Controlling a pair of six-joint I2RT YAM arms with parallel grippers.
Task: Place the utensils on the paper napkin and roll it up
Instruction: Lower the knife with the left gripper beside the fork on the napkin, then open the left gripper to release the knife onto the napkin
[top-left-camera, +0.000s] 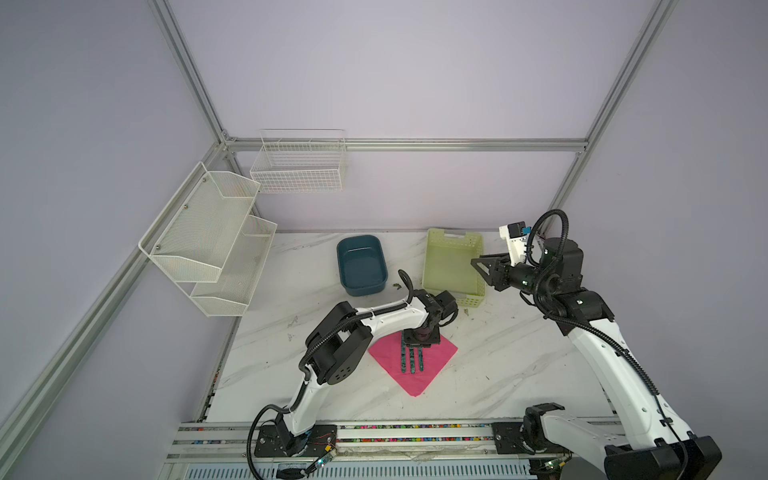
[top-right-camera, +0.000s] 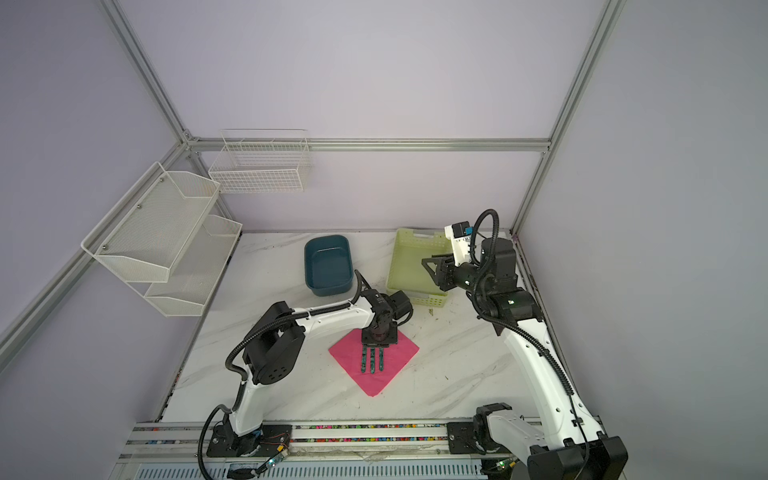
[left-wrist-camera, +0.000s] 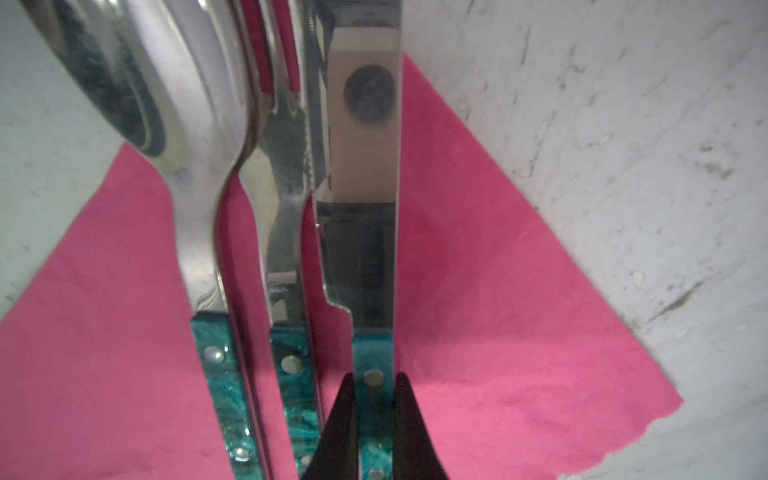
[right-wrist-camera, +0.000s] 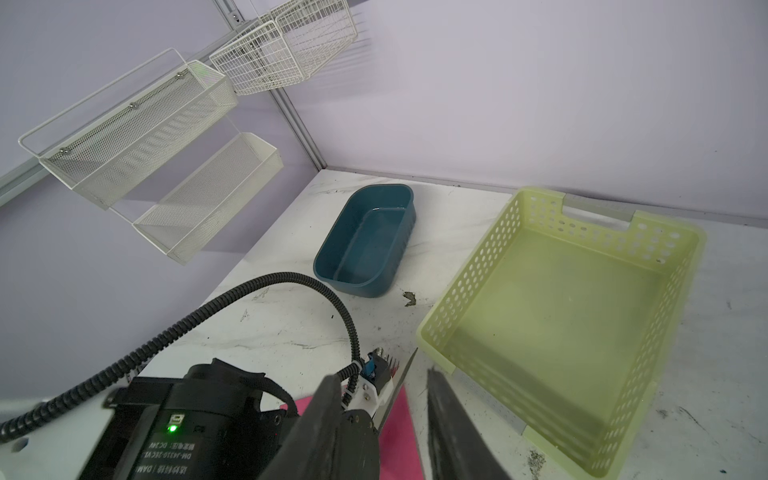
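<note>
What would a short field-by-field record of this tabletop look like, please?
layout: bright pink paper napkin flat on the white marble table
utensils: teal-handled steel spoon, fork and knife, side by side on the napkin
left gripper: shut on the knife's handle
right gripper: open, empty, raised near the pale green perforated basket
containers: dark teal plastic tub and the basket, both empty

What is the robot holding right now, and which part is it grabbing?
The left gripper pinches the knife by its teal handle, close to the blade, between its fingers. The right gripper holds nothing.
</note>
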